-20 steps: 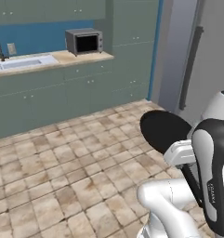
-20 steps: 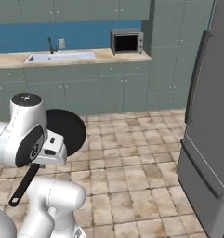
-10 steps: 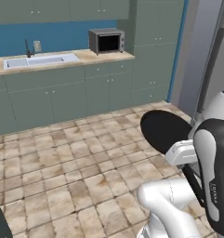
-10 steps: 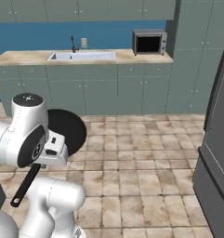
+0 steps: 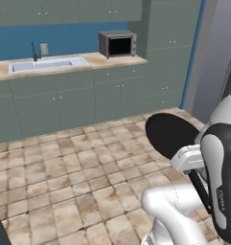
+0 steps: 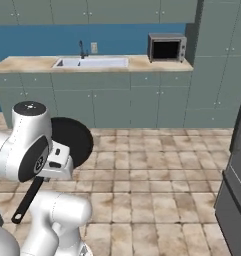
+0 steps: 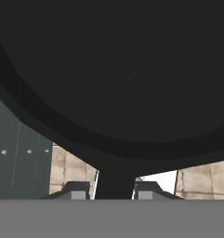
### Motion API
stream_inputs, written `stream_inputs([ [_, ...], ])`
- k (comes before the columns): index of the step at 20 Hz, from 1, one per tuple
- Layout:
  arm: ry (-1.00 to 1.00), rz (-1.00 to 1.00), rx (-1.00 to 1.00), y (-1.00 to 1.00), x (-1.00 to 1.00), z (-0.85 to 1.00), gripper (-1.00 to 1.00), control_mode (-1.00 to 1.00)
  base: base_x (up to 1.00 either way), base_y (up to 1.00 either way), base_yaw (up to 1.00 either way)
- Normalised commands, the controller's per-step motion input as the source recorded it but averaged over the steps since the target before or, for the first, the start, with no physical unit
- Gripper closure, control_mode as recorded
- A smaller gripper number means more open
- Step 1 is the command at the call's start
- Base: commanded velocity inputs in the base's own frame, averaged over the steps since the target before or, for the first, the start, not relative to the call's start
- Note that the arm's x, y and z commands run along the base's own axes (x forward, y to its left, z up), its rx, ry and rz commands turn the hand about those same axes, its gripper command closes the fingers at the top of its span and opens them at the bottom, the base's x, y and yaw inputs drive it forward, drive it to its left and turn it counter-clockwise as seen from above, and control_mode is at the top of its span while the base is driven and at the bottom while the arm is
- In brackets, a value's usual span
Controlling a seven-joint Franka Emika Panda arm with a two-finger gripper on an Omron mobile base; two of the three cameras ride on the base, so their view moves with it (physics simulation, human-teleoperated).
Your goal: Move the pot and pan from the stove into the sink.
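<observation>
gripper: clamped on the pan's handle
pan: held above the floor
sink: across the room

Black pan aloft — white sink beyond

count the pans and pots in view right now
1: the black pan, carried above the tiled floor with its handle clamped in the gripper. A pot isn't visible here; it may be elsewhere.
</observation>
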Motion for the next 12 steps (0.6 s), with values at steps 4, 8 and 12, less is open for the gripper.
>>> stream_inputs([
  [4,0.00,0.00,0.00,0.00,0.00,0.00,1.00,1.00,0.73,0.12,0.09],
  [8,0.00,0.00,0.00,0.00,0.00,0.00,1.00,1.00,0.77,0.08,0.10],
  [12,0.00,0.00,0.00,0.00,0.00,0.00,1.00,1.00,0.83,0.03,0.10],
])
